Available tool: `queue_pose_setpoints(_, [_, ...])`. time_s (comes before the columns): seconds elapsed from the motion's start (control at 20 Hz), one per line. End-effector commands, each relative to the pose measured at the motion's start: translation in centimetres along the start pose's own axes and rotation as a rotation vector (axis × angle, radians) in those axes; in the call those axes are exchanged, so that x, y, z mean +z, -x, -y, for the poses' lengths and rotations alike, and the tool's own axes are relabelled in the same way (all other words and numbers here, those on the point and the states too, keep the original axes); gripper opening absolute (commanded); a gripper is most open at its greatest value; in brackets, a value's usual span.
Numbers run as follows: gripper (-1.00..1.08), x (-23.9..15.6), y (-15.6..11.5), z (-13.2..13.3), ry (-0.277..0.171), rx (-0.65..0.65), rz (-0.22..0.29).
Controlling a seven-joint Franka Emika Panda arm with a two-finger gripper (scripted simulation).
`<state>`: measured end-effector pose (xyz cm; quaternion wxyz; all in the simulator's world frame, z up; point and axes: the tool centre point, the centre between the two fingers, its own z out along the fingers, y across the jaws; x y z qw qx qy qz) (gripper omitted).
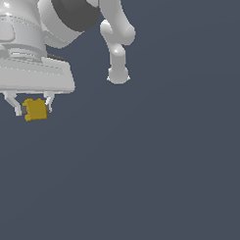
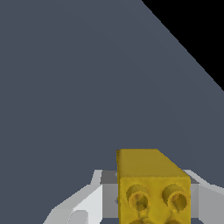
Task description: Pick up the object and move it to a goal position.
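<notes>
The object [image 1: 35,109] is a small mustard-yellow block held between the two white fingers of my gripper [image 1: 33,108] at the exterior view's upper left. The gripper is shut on it and the block hangs above the grey floor. In the wrist view the object [image 2: 151,186] fills the lower part, showing round studs on its near face, with a white finger [image 2: 83,205] on one side and another finger [image 2: 209,199] on the other. No goal marker shows in either view.
The arm's white links [image 1: 117,48] hang at the exterior view's upper middle. A flat dark grey floor [image 1: 153,179] spreads below. A black area [image 2: 197,35] lies beyond the floor's edge in the wrist view.
</notes>
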<state>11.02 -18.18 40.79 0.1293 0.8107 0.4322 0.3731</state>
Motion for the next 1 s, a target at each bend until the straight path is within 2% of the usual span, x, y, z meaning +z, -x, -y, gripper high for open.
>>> queue_pose_setpoints(0.0, [-1.0,-1.5,-0.2,-1.6,0.026,-0.007,-0.031])
queue_pose_setpoints(0.5, [-1.0,-6.0,-0.3,-5.7,0.094,-0.022,-0.115])
queue_pose_setpoints(0.95, [-1.0,-7.2,-0.2,-6.8,0.11,-0.024,-0.137])
